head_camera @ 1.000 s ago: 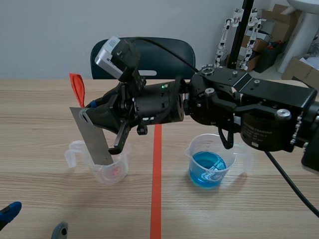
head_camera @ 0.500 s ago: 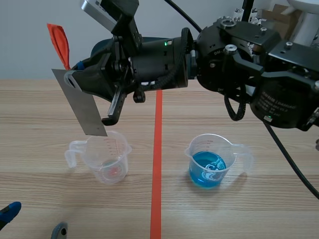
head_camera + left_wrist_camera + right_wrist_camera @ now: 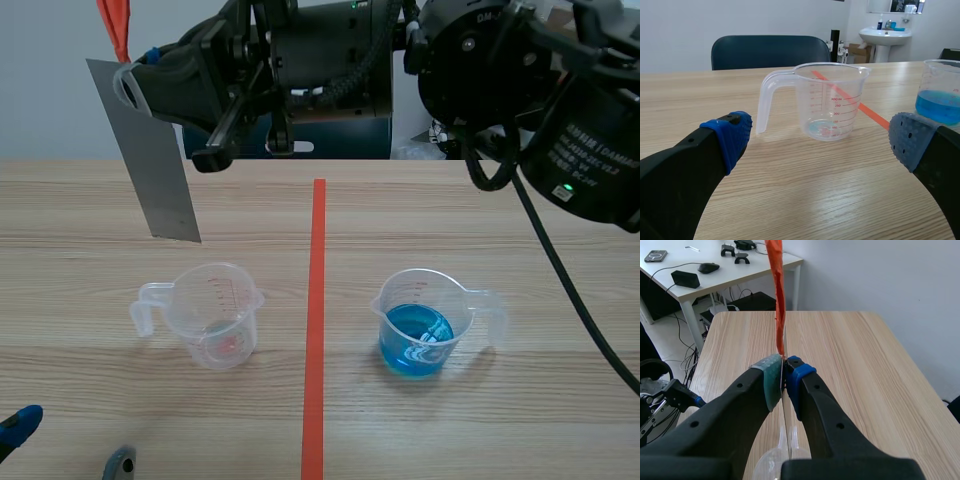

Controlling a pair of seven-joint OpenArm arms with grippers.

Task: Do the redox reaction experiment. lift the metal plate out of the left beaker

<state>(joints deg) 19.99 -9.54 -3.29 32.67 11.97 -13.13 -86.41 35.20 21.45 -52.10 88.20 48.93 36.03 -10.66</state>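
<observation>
Metal plate (image 3: 150,170) hangs clamped at its top in the right gripper (image 3: 133,80), clear above the left beaker (image 3: 215,315).

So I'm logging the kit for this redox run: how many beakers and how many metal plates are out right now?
Beakers: 2, the left beaker nearly empty, the right beaker holding blue liquid.
Metal plates: 1, the metal plate held in the air above the left beaker by the right gripper.
Total: 3.
</observation>
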